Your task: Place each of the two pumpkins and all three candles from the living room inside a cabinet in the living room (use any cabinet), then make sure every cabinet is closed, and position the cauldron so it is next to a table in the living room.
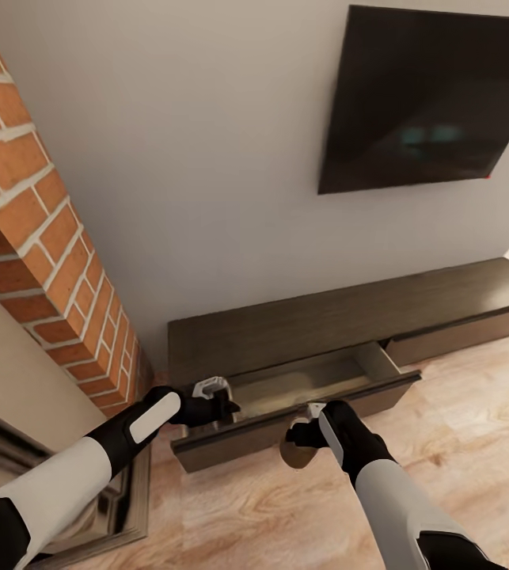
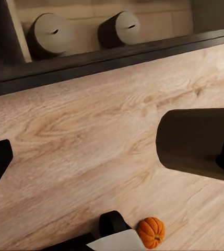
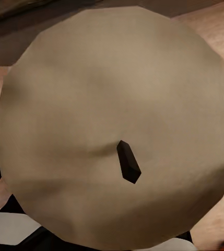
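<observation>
The cabinet (image 1: 301, 328) runs low along the wall, with one drawer (image 1: 309, 384) pulled out. Two dark candles (image 2: 49, 34) (image 2: 119, 29) stand inside that drawer. My right gripper (image 1: 305, 434) is shut on a third candle (image 1: 295, 453), just in front of the drawer's front edge. In the right wrist view that candle's beige top (image 3: 117, 125) and dark wick are very close. The left gripper (image 1: 214, 398) hovers open over the drawer's left end, with nothing between its fingers. An orange pumpkin (image 2: 151, 231) lies on the wooden floor near my base. The cauldron is out of view.
A brick fireplace (image 1: 40, 237) stands close on the left, its hearth frame (image 1: 127, 507) under my left arm. A dark TV (image 1: 436, 95) hangs on the wall above the cabinet. Wooden floor (image 1: 460, 427) stretches to the right in front of the cabinet.
</observation>
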Available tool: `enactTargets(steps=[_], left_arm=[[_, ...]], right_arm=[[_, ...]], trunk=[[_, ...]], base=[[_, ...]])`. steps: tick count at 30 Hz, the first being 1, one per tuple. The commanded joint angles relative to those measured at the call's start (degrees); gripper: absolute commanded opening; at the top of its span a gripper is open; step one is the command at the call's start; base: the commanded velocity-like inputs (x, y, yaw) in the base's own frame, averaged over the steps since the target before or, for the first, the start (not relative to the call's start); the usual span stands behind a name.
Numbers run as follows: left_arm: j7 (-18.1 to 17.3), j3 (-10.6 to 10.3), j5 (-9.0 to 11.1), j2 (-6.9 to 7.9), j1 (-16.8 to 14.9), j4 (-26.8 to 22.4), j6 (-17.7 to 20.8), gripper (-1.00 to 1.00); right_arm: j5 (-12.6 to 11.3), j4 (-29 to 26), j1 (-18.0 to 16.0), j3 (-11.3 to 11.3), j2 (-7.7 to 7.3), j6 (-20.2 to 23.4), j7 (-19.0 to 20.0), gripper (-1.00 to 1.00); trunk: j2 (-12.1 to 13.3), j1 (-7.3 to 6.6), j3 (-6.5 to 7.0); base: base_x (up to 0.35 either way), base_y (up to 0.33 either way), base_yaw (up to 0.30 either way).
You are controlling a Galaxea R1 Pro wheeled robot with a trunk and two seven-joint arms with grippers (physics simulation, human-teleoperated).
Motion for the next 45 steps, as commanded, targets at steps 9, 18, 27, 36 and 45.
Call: enactTargets(steps=[9, 18, 27, 36, 45], left_arm=[[0.0, 0.0, 0.0, 0.00, 0.0, 0.0, 0.0, 1.00], [0.0, 0.0, -0.1, -0.15, 0.0, 0.0, 0.0, 1.00], [0.0, 0.0, -0.2, -0.18, 0.0, -0.1, 0.0, 1.00], [0.1, 0.0, 0.0, -0.18, 0.0, -0.1, 0.0, 1.00], [-0.3, 0.0, 0.0, -0.14, 0.0, -0.2, 0.0, 1.00]], right_arm=[[-0.1, 0.0, 0.0, 0.0, -0.02, 0.0, 0.0, -1.00], [-0.6, 0.1, 0.0, -0.1, -0.32, -0.3, 0.4, -1.00], [-0.6, -0.5, 0.0, -0.1, -0.37, -0.2, 0.2, -1.00], [-0.6, -0.5, 0.0, -0.1, -0.31, -0.2, 0.2, -1.00], [-0.3, -5.1, 0.0, 0.1, -0.86, -0.1, 0.2, -1.00]], trunk=[[0.0, 0.00, 0.00], [0.0, 0.00, 0.00], [0.0, 0.00, 0.00], [0.0, 0.00, 0.00], [0.0, 0.00, 0.00]], base=[[0.260, -0.203, 0.265], [0.128, -0.131, 0.024], [0.002, -0.002, 0.000], [0.000, 0.000, 0.000], [0.000, 0.000, 0.000]])
